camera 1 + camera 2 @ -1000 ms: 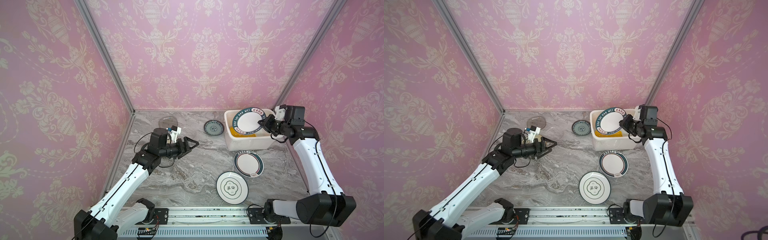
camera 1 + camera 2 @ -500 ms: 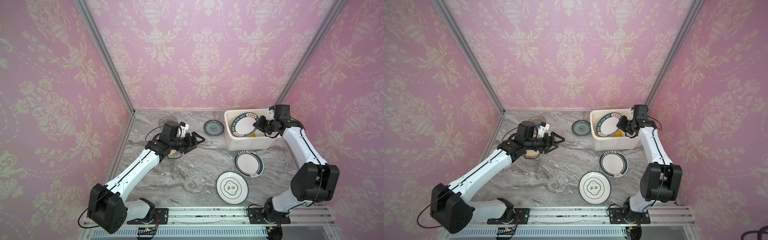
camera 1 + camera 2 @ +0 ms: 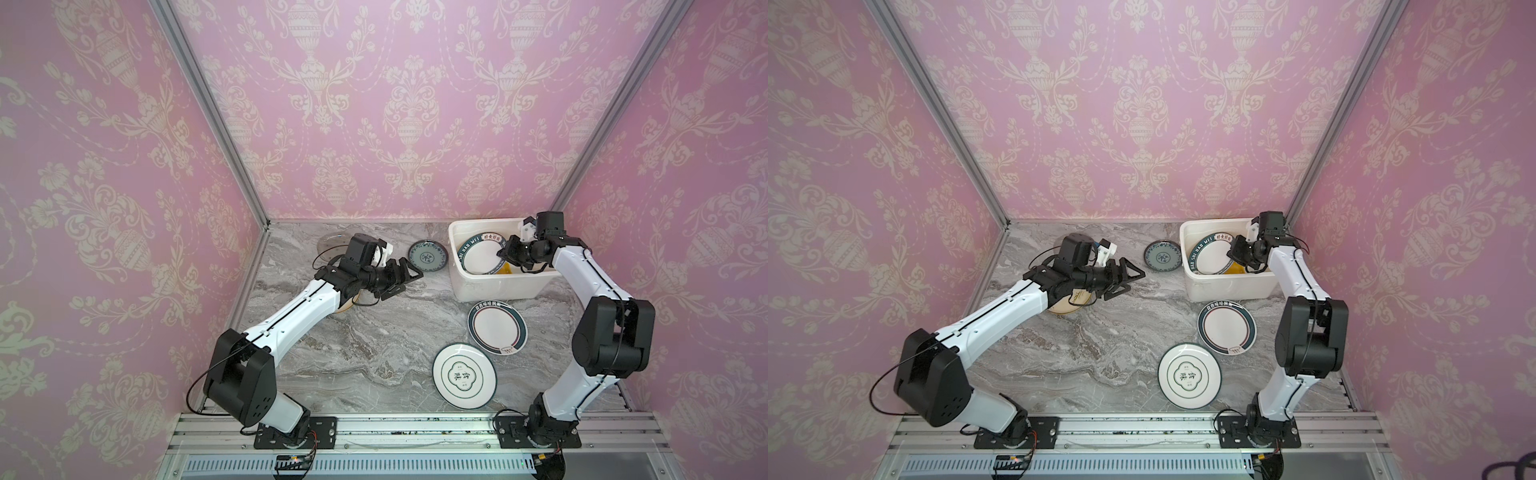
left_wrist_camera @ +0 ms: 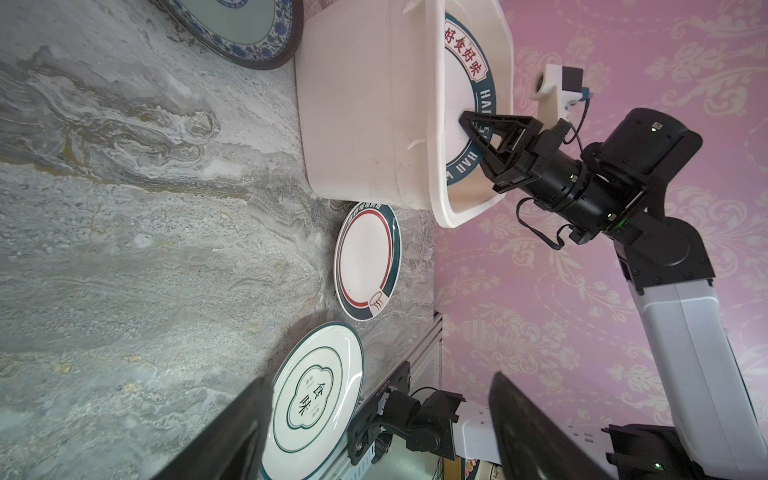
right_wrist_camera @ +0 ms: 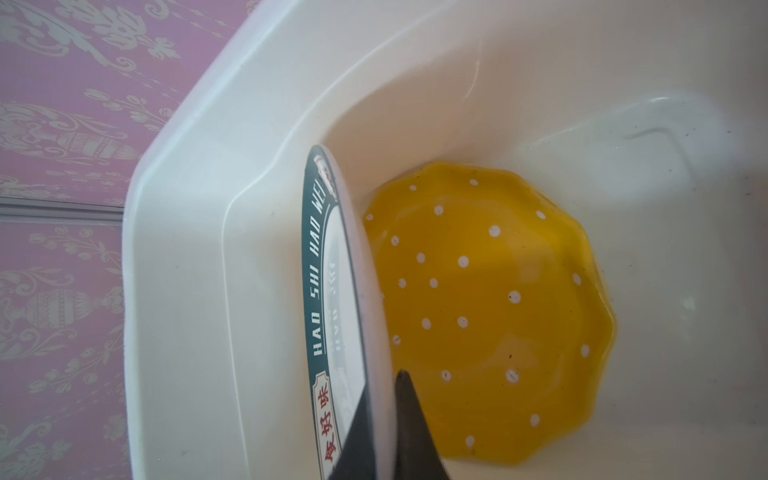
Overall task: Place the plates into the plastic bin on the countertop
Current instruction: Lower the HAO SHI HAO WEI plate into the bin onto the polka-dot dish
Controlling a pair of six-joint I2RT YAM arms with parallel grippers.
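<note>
Nearest, a plate reading 食味 (image 3: 464, 376) and a dark-rimmed plate (image 3: 497, 326) are lying flat near the counter's (image 3: 353, 353) front right edge, with bare counter stretching left. The left claw (image 3: 405, 282) is hanging spread wide, empty. Farther back, the right claw (image 3: 503, 254) is pinching a tilted plate lettered HAO SHI HAO WEI (image 3: 478, 257) inside the bin (image 3: 490, 286), over a yellow dotted plate (image 5: 478, 311).

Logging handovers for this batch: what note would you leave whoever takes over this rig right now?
Left gripper: jaws open, empty, above the counter near the blue plate.
Right gripper: jaws shut on a rimmed plate, tilted inside the bin.
Done: yellow plate in the bin.
To do: release it; bin the blue plate, glass plate, cream plate and two more rimmed plates on the counter.
</note>
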